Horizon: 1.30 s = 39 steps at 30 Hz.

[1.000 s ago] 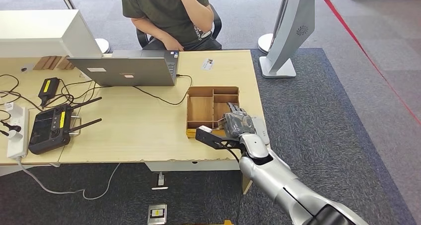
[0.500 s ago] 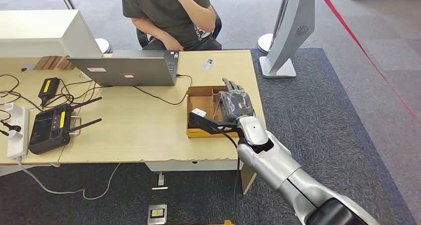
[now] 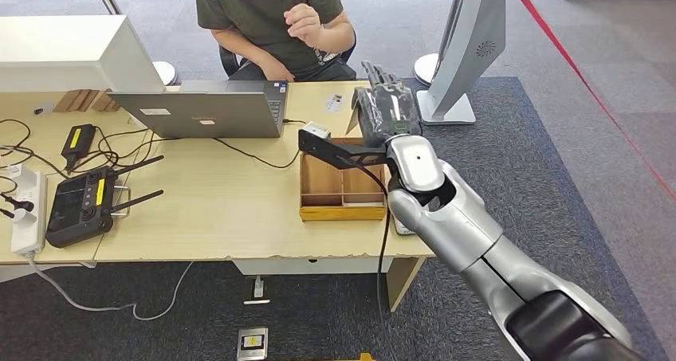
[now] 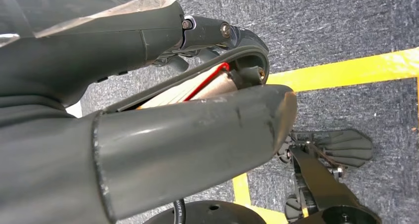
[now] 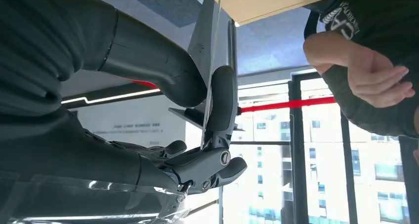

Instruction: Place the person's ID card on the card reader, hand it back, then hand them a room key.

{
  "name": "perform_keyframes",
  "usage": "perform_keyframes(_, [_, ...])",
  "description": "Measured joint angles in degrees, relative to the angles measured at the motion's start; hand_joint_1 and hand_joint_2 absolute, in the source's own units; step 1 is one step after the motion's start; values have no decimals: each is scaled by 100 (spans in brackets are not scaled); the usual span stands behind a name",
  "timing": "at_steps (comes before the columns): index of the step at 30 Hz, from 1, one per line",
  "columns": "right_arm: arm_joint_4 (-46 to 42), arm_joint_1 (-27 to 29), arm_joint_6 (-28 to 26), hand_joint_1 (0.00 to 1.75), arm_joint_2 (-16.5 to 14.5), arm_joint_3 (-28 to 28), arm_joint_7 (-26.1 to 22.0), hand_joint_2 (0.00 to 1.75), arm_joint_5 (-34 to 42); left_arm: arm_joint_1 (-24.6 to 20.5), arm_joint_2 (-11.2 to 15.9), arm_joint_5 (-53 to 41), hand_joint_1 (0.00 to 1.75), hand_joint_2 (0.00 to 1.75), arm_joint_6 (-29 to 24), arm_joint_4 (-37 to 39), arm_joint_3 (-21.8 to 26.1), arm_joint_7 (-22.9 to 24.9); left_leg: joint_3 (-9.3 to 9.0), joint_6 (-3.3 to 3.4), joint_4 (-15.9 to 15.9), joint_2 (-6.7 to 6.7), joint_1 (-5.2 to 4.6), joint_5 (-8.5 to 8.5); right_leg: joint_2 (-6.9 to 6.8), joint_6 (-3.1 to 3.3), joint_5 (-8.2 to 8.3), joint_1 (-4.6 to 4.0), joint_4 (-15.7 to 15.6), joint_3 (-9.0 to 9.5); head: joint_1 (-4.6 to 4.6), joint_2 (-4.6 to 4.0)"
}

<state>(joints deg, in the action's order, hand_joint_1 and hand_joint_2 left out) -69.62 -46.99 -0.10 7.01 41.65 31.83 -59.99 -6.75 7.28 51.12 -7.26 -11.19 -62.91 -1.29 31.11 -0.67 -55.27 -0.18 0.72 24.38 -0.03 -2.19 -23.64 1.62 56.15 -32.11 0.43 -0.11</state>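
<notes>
Right hand (image 3: 384, 106): pinches a thin card (image 5: 211, 70), raised above desk (image 3: 223, 209).
Person's hand (image 3: 303, 22): at 11 o'clock.
Left hand (image 4: 148, 150): grip unclear.

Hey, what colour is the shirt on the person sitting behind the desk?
Dark olive green shirt, seen best in the head view.

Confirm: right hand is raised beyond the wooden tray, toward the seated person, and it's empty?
Not empty. The right hand pinches a thin card between thumb and finger, seen edge-on in the right wrist view. The rest holds: it is raised beyond the wooden tray, toward the seated person.
</notes>
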Motion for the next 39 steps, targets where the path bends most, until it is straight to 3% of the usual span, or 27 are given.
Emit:
perform_keyframes(10, [556,-432,17,175,-130,200,250,175,25,-9,18,27,0,0,-3,0,-26,26,5,0,0,-2,2,0,0,0,0,-2,3,-1,1,0])
perform_keyframes(21, [1478,-1108,367,175,-690,677,549,175,150,-10,-3,391,0,0,-201,0,-14,206,10,-1,0,-2,5,-1,-1,1,0,-5,4,-6,1,-1])
perform_keyframes(36, [2121,-1655,654,175,-992,1307,533,175,593,5,-65,560,0,0,-299,-2,91,280,9,-1,0,-2,5,-1,-1,1,0,-6,3,-7,1,-1])
perform_keyframes(39, [2194,-1732,666,63,-1009,1429,510,175,707,6,-75,585,0,0,-338,-3,110,276,10,-1,0,-2,5,-1,0,1,0,-6,4,-8,1,-1])
